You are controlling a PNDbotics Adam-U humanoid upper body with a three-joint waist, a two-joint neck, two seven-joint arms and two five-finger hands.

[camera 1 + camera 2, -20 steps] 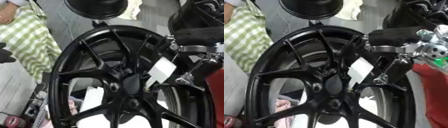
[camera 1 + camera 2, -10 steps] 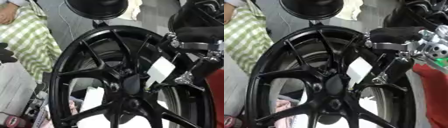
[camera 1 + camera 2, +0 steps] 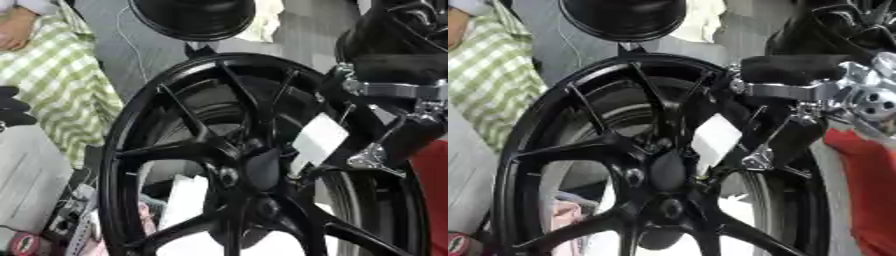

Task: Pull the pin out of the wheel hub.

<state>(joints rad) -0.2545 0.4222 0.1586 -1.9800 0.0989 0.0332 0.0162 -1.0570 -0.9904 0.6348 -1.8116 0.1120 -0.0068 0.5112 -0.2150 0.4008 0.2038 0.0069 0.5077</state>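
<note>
A large glossy black alloy wheel [image 3: 236, 165] with thin branching spokes fills both eye views, lying nearly flat, face up. Its round hub [image 3: 667, 172] sits low of centre, where the spokes meet. The pin itself cannot be made out against the dark hub. A white block with a narrow neck stands over the spokes just right of the hub.

The robot's right hand [image 3: 785, 142], black with silver joints, reaches in from the upper right across the rim, its dark fingers [image 3: 732, 167] stretching down toward the hub, ending just beside it. Whether those fingers are spread or closed on anything cannot be told. The left hand [image 3: 13, 107] shows as a dark shape at the left edge, well apart from the wheel; its fingers cannot be read.

Compared with a second ago, almost nothing differs: the wheel, block and right hand sit in the same places.

A green-and-white checked cloth [image 3: 66, 80] lies behind the wheel at upper left.
</note>
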